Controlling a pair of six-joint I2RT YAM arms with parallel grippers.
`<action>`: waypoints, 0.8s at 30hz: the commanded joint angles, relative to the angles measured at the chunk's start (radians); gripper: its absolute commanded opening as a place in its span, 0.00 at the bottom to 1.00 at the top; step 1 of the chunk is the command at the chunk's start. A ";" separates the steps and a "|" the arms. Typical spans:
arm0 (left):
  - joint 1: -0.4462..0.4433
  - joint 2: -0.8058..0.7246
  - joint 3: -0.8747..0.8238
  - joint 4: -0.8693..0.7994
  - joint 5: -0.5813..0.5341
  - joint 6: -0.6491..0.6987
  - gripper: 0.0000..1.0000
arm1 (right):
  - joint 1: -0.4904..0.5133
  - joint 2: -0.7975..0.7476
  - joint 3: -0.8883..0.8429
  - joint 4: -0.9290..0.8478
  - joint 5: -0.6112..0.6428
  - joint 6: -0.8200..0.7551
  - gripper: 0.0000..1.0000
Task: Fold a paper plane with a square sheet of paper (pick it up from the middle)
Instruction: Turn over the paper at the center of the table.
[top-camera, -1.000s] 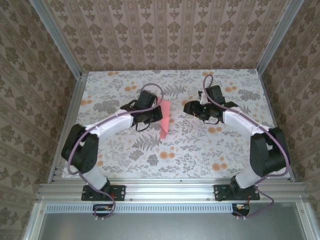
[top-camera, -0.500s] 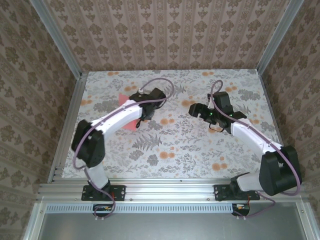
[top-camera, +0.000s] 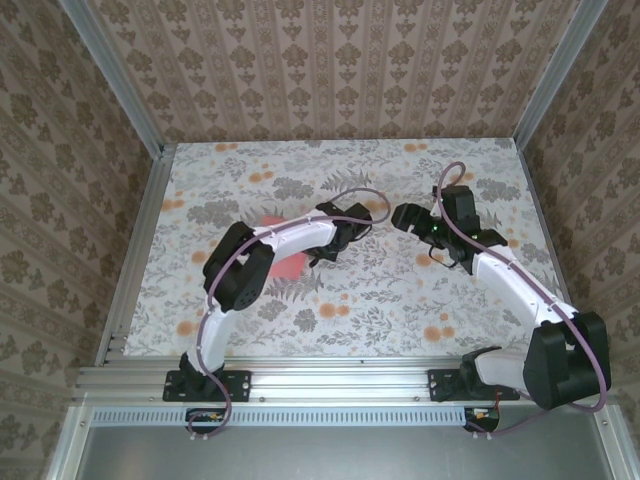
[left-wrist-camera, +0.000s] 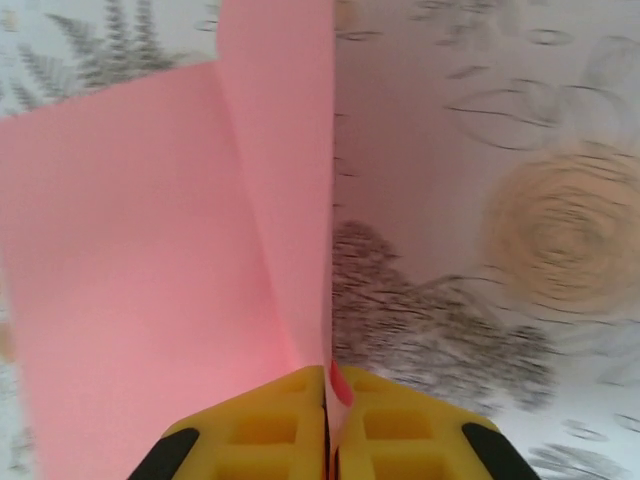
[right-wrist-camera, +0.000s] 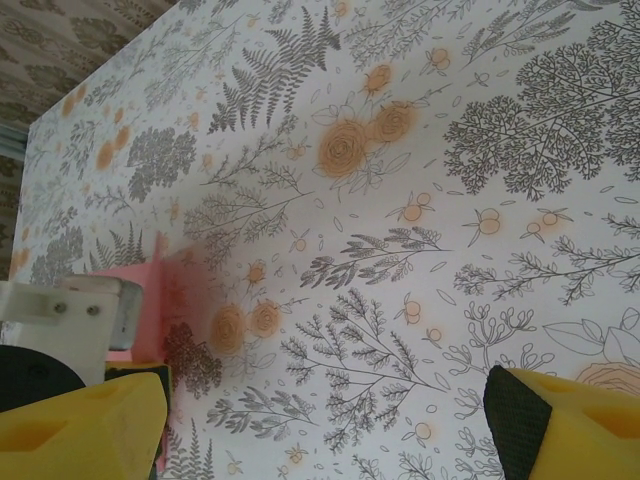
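The paper plane (left-wrist-camera: 170, 240) is folded pink-red paper with a lengthwise crease, one wing spread to the left. My left gripper (left-wrist-camera: 328, 375) is shut on its folded edge, yellow fingers (left-wrist-camera: 270, 420) pressed together with paper between them. From above, the paper plane (top-camera: 287, 265) shows partly under the bent left arm, just above the table, with the left gripper (top-camera: 308, 250) at its right edge. My right gripper (top-camera: 410, 215) hangs open to the right, apart from the paper, nothing between its fingers (right-wrist-camera: 90, 430). The paper plane (right-wrist-camera: 150, 300) shows at that view's left edge.
The floral tablecloth (top-camera: 400, 300) covers the table inside aluminium rails (top-camera: 135, 250). Patterned walls close the back and sides. The left arm's elbow (top-camera: 240, 265) is folded low over the left middle of the table.
The left arm swung the paper left, then partway back right, and its elbow folded toward the middle. The right gripper opened wider and moved to the right.
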 joint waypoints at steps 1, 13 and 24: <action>-0.009 0.026 0.032 0.037 0.117 -0.017 0.13 | -0.010 -0.014 -0.014 -0.027 0.019 0.010 0.86; -0.002 -0.102 0.064 0.167 0.460 0.057 0.47 | -0.023 -0.004 -0.032 -0.012 -0.005 0.024 0.86; 0.143 -0.467 -0.257 0.523 0.778 -0.106 0.68 | 0.025 0.125 -0.037 0.101 -0.295 0.034 0.86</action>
